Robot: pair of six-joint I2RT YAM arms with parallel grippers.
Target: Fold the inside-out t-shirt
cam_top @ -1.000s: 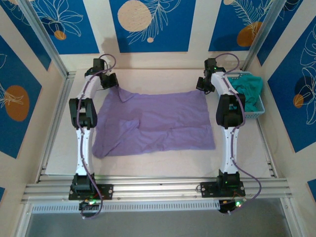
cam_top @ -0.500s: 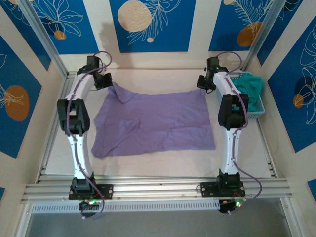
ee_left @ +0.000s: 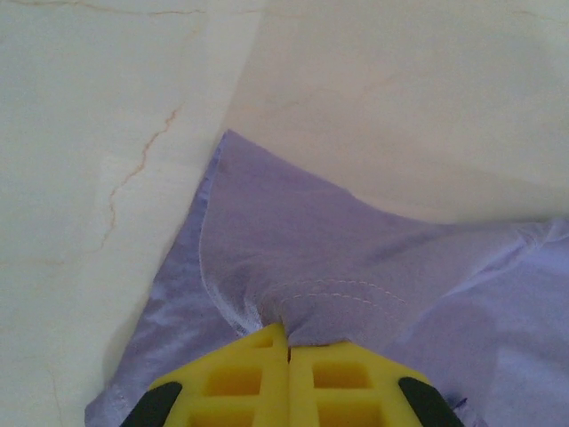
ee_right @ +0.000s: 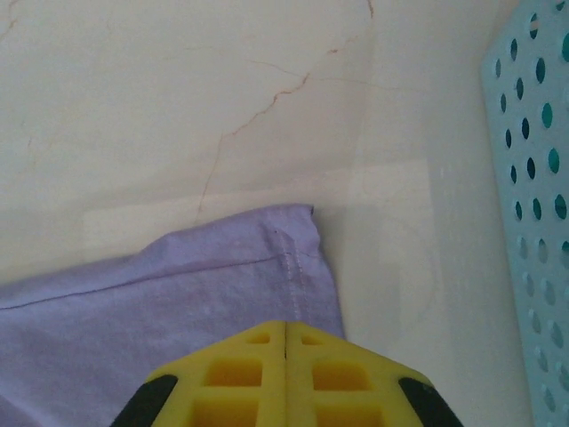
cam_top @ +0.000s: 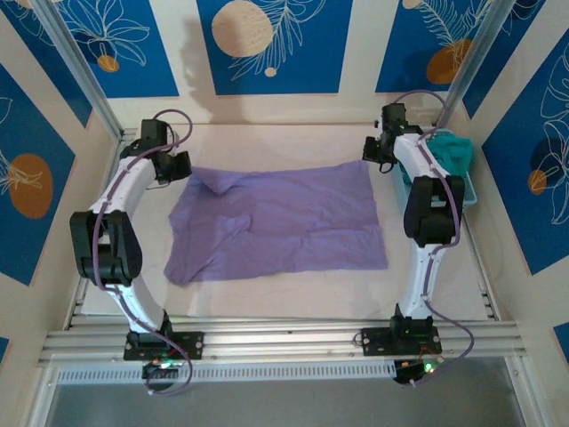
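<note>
Top view: the inside-out t-shirt (cam_top: 284, 218), lavender-purple, lay spread across the middle of the pale surface (cam_top: 267, 289), between the two arms. Mostly flat; a few creases ran through its middle and left half. Its far-left corner was gathered into a small raised peak just beside the left tool (cam_top: 173, 165).

Left wrist view: the left tool (ee_left: 286, 331) had its yellow fingers (ee_left: 236, 378) pressed together, with a fold of the t-shirt (ee_left: 356, 294) pinched between the tips. A curved line of stitching showed on the cloth just ahead of the pinch. The cloth fanned away from the tips and a pointed corner lay flat on the surface (ee_left: 107, 133).

Right wrist view: the right tool (ee_right: 285, 325) showed yellow fingers (ee_right: 342, 374) meeting along a thin seam, no real gap. The hemmed far-right corner of the t-shirt (ee_right: 178, 285) lay flat on the surface (ee_right: 178, 107) and ran under the tips. No cloth was caught between them.

Top view: the right tool (cam_top: 380, 153) sat at the far-right corner of the shirt. To its right, against the side wall, stood a light-blue perforated basket (cam_top: 469, 191) holding a teal garment (cam_top: 449, 156). The basket wall (ee_right: 533, 178) appeared at the right edge of the right wrist view, apart from the shirt.
</note>
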